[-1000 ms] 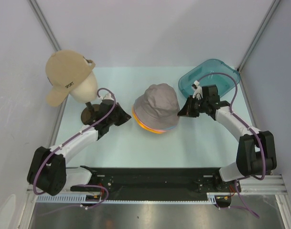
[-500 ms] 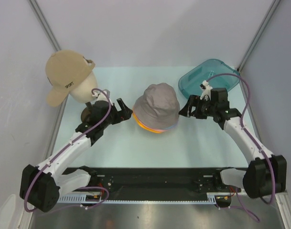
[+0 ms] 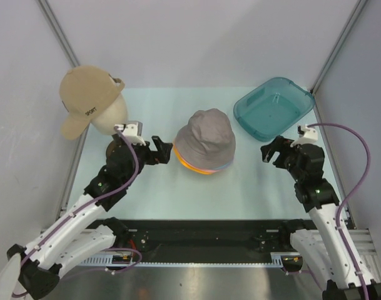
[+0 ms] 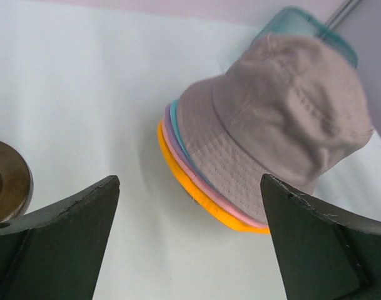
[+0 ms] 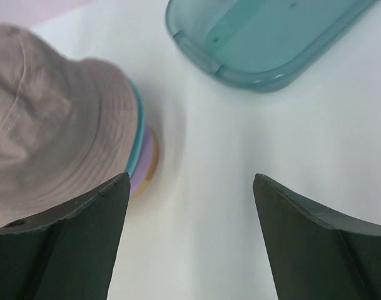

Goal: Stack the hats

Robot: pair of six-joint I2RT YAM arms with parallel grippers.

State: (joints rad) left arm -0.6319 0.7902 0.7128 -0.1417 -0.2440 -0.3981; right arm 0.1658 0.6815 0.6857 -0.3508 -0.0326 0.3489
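Black left claw (image 3: 162, 150) and right claw (image 3: 269, 152), both released and empty, flank the hats (image 3: 204, 164)
Left claw sits just beside the pile's left edge, right claw farther off at its right. The grey-taupe hat (image 3: 206, 137) tops the pile at mid-frame on the counter (image 3: 240, 187), with teal, lilac, pink and yellow-orange brims showing beneath. A clear teal tub (image 3: 274, 109) lies upper right, a mannequin head (image 3: 114, 117) in a tan cap (image 3: 87, 94) upper left

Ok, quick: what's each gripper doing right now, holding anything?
Left gripper: open, holding nothing, just left of the hat stack.
Right gripper: open, holding nothing, away from the stack on its right.
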